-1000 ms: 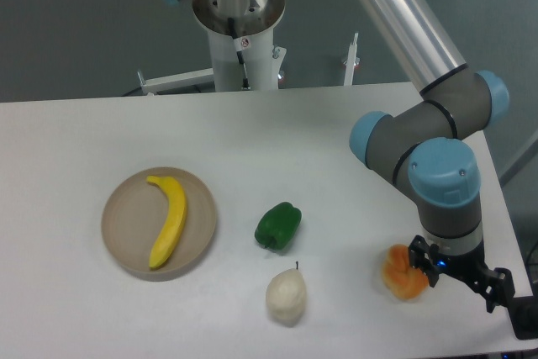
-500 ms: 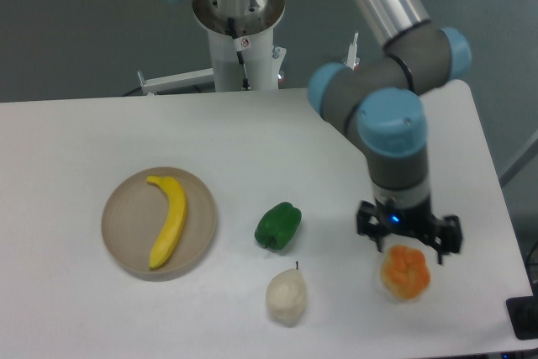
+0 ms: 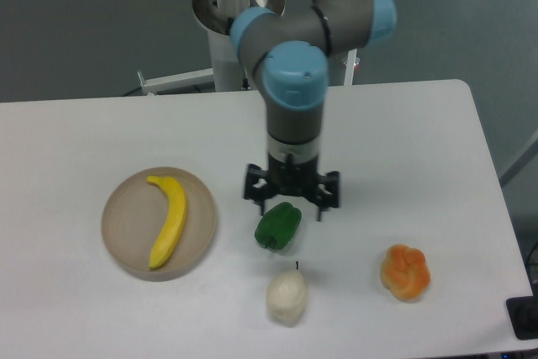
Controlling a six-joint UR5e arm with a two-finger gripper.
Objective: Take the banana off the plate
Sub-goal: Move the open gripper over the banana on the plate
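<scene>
The yellow banana (image 3: 169,219) lies curved on the round beige plate (image 3: 119,234) at the left of the table. My gripper (image 3: 292,197) hangs above the table's middle, well to the right of the plate, just over the green pepper. Its two fingers are spread wide and hold nothing.
A green bell pepper (image 3: 278,226) sits directly under the gripper. A white pear-shaped fruit (image 3: 286,296) lies in front of it. A lumpy orange fruit (image 3: 406,271) is at the front right. The arm's base post (image 3: 240,35) stands behind the table.
The arm has swung left across the table, from beside the orange fruit at the right to above the green pepper. The banana and plate have not moved.
</scene>
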